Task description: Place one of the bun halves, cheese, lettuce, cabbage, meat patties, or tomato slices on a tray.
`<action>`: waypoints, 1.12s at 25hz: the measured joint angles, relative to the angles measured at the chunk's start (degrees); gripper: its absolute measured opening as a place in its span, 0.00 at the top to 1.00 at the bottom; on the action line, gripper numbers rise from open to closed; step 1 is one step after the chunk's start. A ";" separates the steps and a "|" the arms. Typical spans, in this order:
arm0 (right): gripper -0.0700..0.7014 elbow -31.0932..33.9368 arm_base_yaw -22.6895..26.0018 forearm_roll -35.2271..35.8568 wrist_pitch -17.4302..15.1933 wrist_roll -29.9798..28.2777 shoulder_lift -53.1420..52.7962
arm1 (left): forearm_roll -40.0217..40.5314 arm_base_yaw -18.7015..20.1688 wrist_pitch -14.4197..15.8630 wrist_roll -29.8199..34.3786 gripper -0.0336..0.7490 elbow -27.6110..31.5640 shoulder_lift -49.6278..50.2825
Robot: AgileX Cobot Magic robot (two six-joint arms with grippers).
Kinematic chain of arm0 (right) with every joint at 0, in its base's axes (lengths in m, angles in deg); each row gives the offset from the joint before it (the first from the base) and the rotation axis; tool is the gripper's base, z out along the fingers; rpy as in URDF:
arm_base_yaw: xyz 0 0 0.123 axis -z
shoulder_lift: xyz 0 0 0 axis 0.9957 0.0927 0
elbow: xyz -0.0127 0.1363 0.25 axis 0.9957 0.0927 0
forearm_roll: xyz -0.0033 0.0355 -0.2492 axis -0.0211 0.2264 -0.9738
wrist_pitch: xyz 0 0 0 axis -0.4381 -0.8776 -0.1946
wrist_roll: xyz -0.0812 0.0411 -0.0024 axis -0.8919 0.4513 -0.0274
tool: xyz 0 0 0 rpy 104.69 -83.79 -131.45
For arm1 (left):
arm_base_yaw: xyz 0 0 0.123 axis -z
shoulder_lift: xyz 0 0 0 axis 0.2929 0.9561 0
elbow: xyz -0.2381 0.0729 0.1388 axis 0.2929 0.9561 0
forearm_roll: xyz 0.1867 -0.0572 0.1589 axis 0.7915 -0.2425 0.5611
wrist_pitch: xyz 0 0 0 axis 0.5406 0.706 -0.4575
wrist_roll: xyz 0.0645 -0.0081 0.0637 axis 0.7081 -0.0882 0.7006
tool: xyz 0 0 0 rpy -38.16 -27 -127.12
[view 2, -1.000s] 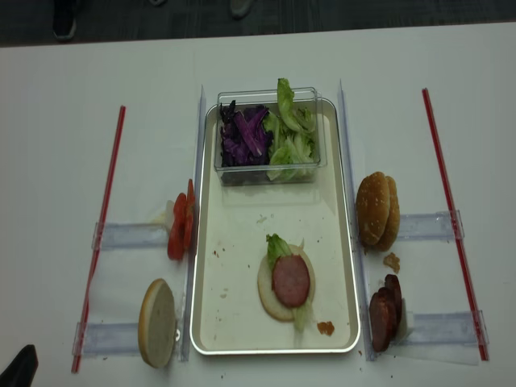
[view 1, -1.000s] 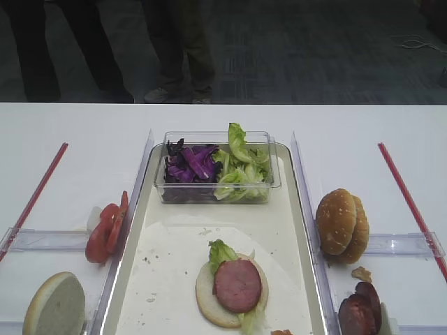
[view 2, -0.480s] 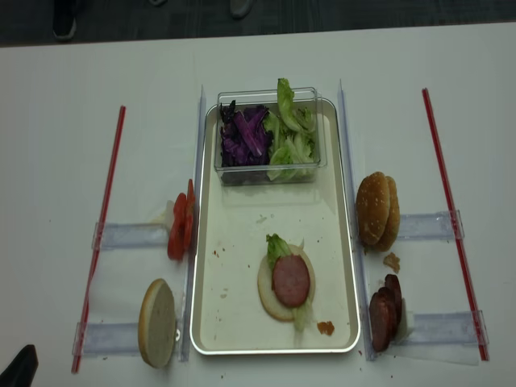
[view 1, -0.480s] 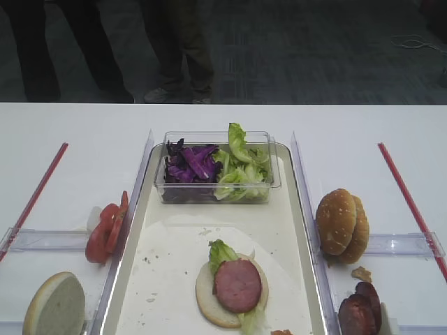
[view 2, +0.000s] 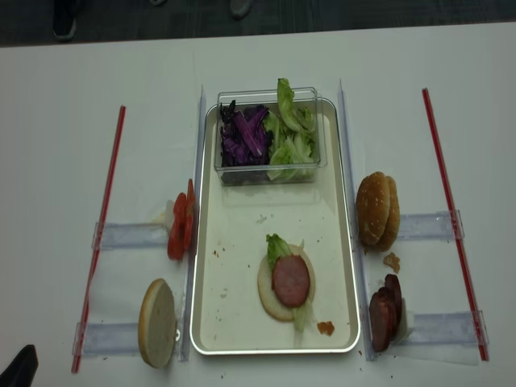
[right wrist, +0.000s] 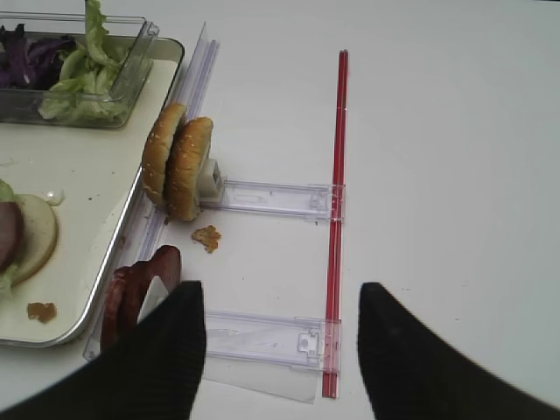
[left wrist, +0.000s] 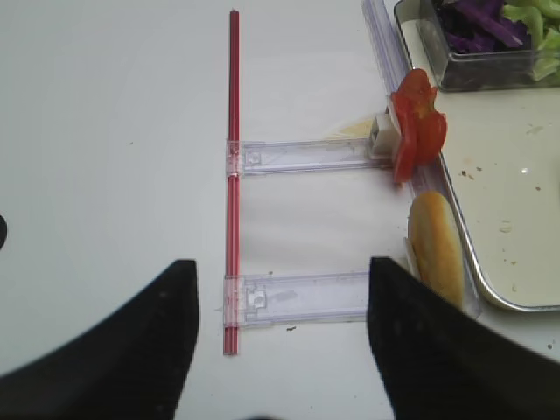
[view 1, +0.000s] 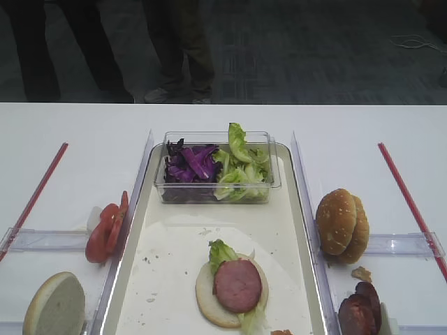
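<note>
Nothing has shifted since the earlier frames: both pincers, left pincer (left wrist: 282, 306) and right pincer (right wrist: 282, 337), hang with jaws apart over the white bench (view 1: 77, 125), gripping nothing. On the cream metal tray (view 2: 242, 234), a pale bun half (view 2: 266, 294) carrying green lettuce (view 2: 278, 244) and a reddish meat patty (view 2: 291, 280) sits toward 6 o'clock.

The long cream tray (view 2: 208, 242) is lying lengthwise in the middle, carrying a pale bun half (view 2: 268, 300) that is sitting cut face up with green lettuce (view 2: 277, 244) and one reddish patty (view 2: 291, 280) stacked on it. Purple cabbage (view 2: 242, 135) and more green leaves are filling the far end. Tomato slices (view 2: 180, 227) and a pale bun (view 2: 157, 322) are standing on edge left of it; seeded buns (view 2: 377, 209) and dark patties (view 2: 384, 311) are standing right.
</note>
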 joint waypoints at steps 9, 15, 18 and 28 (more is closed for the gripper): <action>0.34 0.00 0.00 0.00 0.00 0.00 0.00 | 0.00 0.00 0.00 0.00 0.45 0.00 0.00; 0.34 0.00 0.00 0.00 0.00 0.00 0.00 | 0.00 0.00 0.00 0.00 0.45 0.00 0.00; 0.34 0.00 0.00 0.00 0.00 0.00 0.00 | 0.00 0.00 0.00 0.00 0.45 0.00 0.00; 0.34 0.00 0.00 0.00 0.00 0.00 0.00 | 0.00 0.00 0.00 0.00 0.45 0.00 0.00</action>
